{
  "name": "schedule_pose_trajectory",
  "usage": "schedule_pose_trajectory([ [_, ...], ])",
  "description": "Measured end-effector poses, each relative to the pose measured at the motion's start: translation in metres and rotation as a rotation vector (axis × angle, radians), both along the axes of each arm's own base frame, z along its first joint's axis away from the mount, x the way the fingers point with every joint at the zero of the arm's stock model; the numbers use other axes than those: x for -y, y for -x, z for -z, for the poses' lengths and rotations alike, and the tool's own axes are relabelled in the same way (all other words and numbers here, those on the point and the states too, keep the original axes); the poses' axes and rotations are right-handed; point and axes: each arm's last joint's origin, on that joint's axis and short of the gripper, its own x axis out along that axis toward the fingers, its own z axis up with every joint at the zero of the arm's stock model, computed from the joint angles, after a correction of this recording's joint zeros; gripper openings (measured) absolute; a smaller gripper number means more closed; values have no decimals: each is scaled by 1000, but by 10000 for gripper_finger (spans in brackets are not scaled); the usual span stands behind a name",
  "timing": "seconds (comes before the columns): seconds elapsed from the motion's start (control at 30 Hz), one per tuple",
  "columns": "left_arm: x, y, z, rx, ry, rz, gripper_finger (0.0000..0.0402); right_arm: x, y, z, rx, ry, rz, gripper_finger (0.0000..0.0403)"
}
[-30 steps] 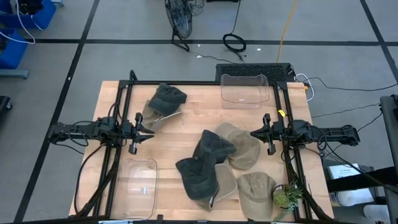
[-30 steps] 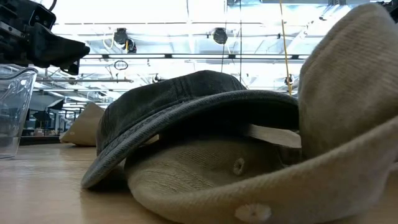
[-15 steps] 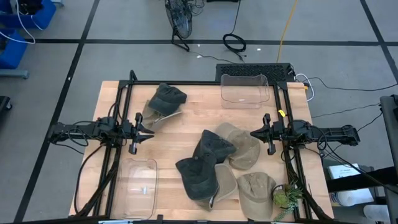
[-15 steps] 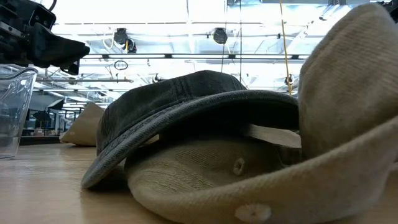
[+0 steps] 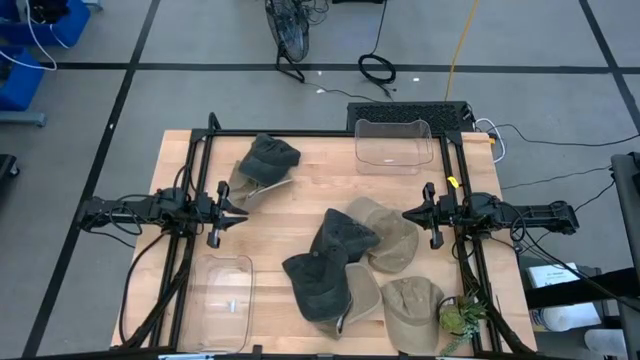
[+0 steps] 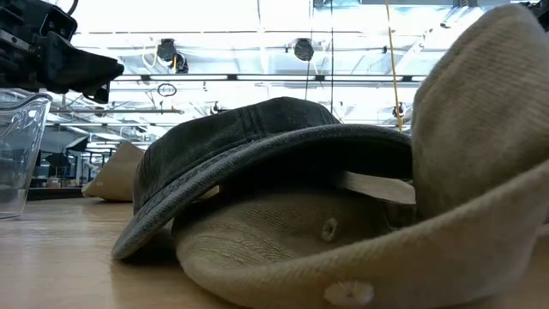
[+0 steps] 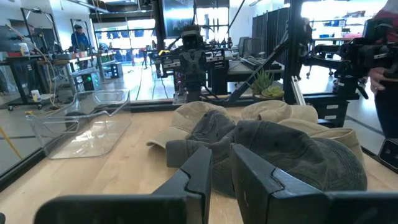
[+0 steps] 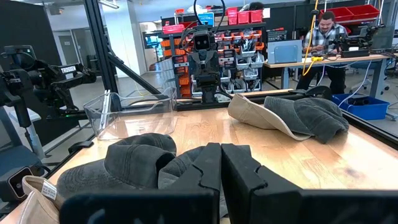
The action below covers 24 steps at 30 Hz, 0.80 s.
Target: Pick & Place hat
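Observation:
Several hats lie on the wooden table. A dark grey hat point(image 5: 267, 158) rests on a tan one near the far left corner point(image 8: 306, 115). A pile sits right of centre: two dark hats point(image 5: 343, 238) point(image 5: 318, 285) overlapping tan hats point(image 5: 392, 238) point(image 5: 412, 306); the low view shows a dark hat point(image 6: 274, 142) lying on a tan one point(image 6: 343, 249). My left gripper point(image 5: 240, 211) point(image 7: 221, 169) hovers at the table's left side with a narrow gap between its fingers. My right gripper point(image 5: 405, 214) point(image 8: 221, 167) hovers at the right side, shut. Neither holds anything.
A clear plastic bin point(image 5: 392, 146) stands at the far edge and another point(image 5: 220, 298) at the near left corner. A small plant point(image 5: 462, 318) sits at the near right corner. Bare wood lies between the left gripper and the pile. A person point(image 8: 326, 31) sits beyond the table.

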Motion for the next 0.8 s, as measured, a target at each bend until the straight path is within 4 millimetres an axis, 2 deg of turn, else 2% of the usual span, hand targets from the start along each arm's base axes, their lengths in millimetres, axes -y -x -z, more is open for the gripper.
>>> schedule_pose_trajectory([
  [0.43,0,0,0,0,0,0,63,0,-1,0,-6,3,2,0],
  [0.67,0,0,0,0,0,0,63,1,-6,-14,118,-10,52,0],
  [0.8,0,0,0,0,0,0,63,1,-15,-4,-21,31,61,0],
])
